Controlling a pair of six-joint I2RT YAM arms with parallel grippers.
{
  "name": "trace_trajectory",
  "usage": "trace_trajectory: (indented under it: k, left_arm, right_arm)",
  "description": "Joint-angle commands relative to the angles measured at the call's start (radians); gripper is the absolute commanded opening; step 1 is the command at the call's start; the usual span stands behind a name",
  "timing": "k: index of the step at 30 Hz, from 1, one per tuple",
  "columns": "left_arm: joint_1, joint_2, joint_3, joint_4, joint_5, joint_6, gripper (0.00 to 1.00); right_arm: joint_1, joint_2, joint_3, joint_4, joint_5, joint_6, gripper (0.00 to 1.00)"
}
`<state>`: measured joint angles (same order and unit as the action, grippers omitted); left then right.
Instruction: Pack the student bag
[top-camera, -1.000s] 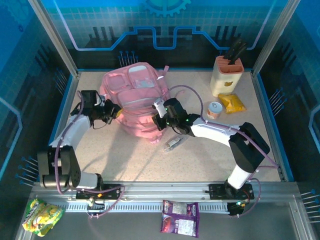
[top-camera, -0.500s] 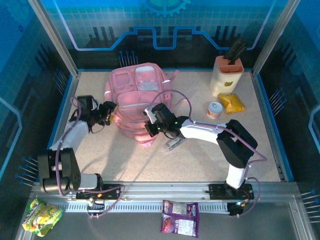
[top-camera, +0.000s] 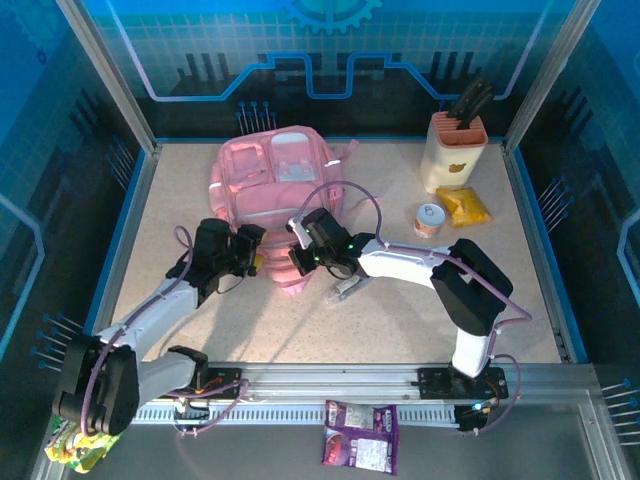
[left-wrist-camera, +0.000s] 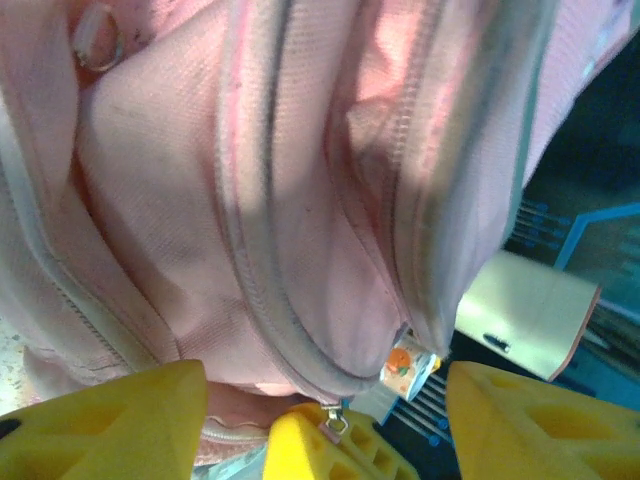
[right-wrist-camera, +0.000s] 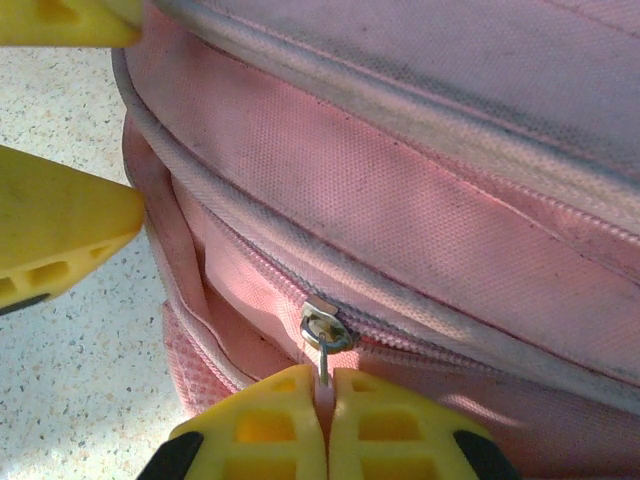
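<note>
**Inspector A:** Location of the task item?

**Inspector B:** The large soft pink fabric backpack (top-camera: 275, 190) lies on the speckled bench (top-camera: 380, 325), centre-far. Its near end sits between the two arms.

**A:** Right side?

**B:** The right fingers (right-wrist-camera: 390, 425) are pressed fully together on the small metal zip pull (right-wrist-camera: 322, 338) at the backpack's near end. I cannot tell how far that zip is open.

**A:** Left side?

**B:** The left fingers (left-wrist-camera: 100, 415) are spread well apart and grip nothing. They sit just beside the backpack's near-left flank, aimed at the same zip seam.

**A:** Handling assessment?

**B:** My judgement is soft, padded cloth that partly holds its shape. It will likely slump and slide along the bench when the zip is drawn, unless braced. The woven fabric looks grippy, and the translucent front pockets are probably slicker. It is not fragile.

**A:** Recommended holds?

**B:** Use the pull for opening. To brace, pinch the fabric or seam piping beside the zip. Use the straps for any lift. One risk noted: the thin pull could slip out of the closed fingers.
</note>
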<state>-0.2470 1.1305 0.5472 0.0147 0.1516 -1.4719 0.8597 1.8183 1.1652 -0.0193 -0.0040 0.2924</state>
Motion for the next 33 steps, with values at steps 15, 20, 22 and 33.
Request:
trace_trajectory:
  k: [15,20,22,33]
  left_arm:
    - [-0.069,0.13,0.086,0.008,-0.172,-0.043,0.09]
    - [-0.028,0.054,0.075,-0.043,-0.173,0.012,0.0]
    - [-0.017,0.018,0.074,-0.071,-0.182,0.046,0.0]
    - [0.173,-0.082,0.085,-0.219,-0.065,0.256,0.0]
  right_arm:
    - [0.03,-0.024,0.016,-0.047,0.084,-0.051,0.0]
    - [0.0,-0.06,-0.029,-0.067,0.141,-0.068,0.0]
    - [-0.019,-0.073,-0.057,-0.059,0.155,-0.072,0.0]
    - [-0.186,-0.146,-0.129,-0.056,0.188,-0.088,0.0]
